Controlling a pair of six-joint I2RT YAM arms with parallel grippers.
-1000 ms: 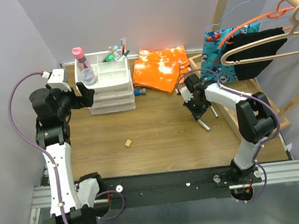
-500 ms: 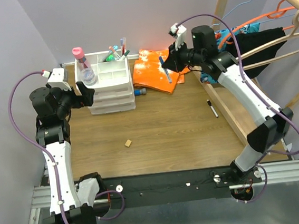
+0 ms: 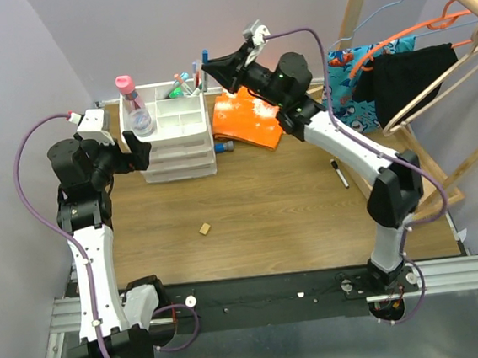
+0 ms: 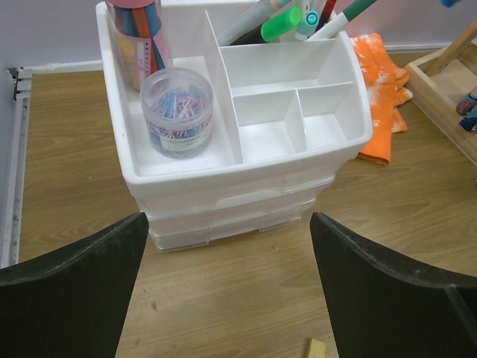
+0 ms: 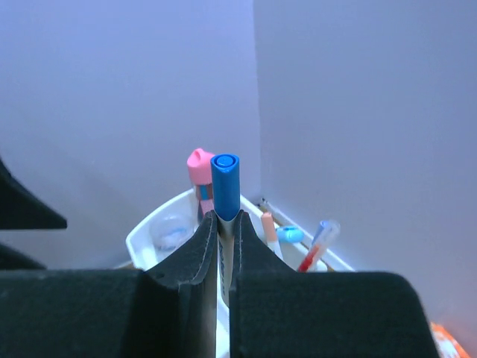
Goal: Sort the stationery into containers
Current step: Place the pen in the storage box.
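Two tools differ: the right tool (image 5: 223,227) pinches a blue-capped pen (image 5: 225,183) upright over the back of the white drawer unit (image 4: 238,198); the left tool (image 3: 140,150), spread wide, faces its front.

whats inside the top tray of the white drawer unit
A clear jar of paper clips and a pink-capped bottle in the left section, pens and a green-capped marker at the back. What the closed drawers hold is hidden.
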